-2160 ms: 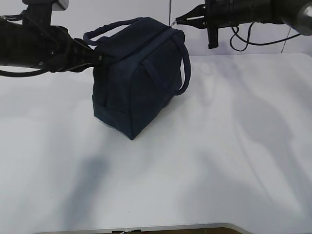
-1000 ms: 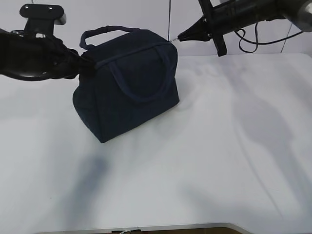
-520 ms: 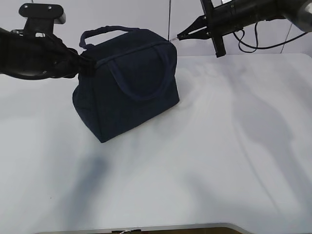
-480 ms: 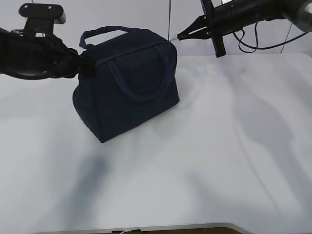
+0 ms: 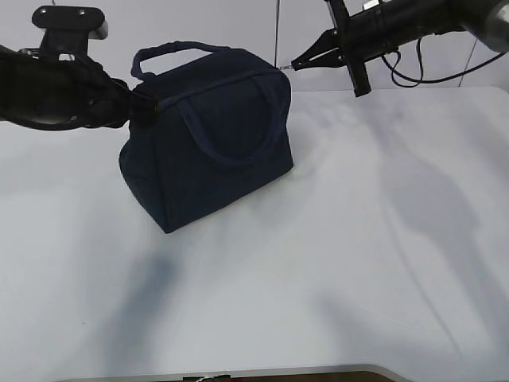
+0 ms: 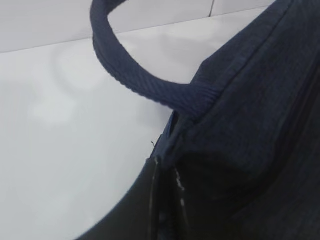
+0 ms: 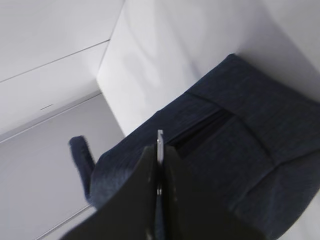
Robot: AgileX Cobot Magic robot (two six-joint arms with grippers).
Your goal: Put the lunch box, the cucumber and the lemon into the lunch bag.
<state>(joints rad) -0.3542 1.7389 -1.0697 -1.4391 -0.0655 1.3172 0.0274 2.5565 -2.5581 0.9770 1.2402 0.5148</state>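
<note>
The dark navy lunch bag [image 5: 211, 151] stands on the white table, one loop handle [image 5: 171, 49] up at the back. My left gripper [image 5: 143, 107] is shut on the fabric at the bag's left end, just under the handle root [image 6: 195, 97]; its fingertips [image 6: 165, 172] press together against the cloth [image 6: 250, 130]. At the bag's top right corner my right gripper [image 5: 296, 64] is shut on the silver zipper pull [image 5: 283, 67]. The metal pull [image 7: 160, 139] sticks out between that gripper's closed fingers [image 7: 172, 165], above the bag top [image 7: 240, 150]. Lunch box, cucumber and lemon are out of view.
The white table [image 5: 358, 239] stretches bare in front and to the right of the bag. A white wall stands close behind. A black cable [image 5: 409, 72] loops under the right arm.
Since the earliest frame the bag has turned and slid left between both grippers. Over the last second it stays put; the right gripper shifts only slightly.
</note>
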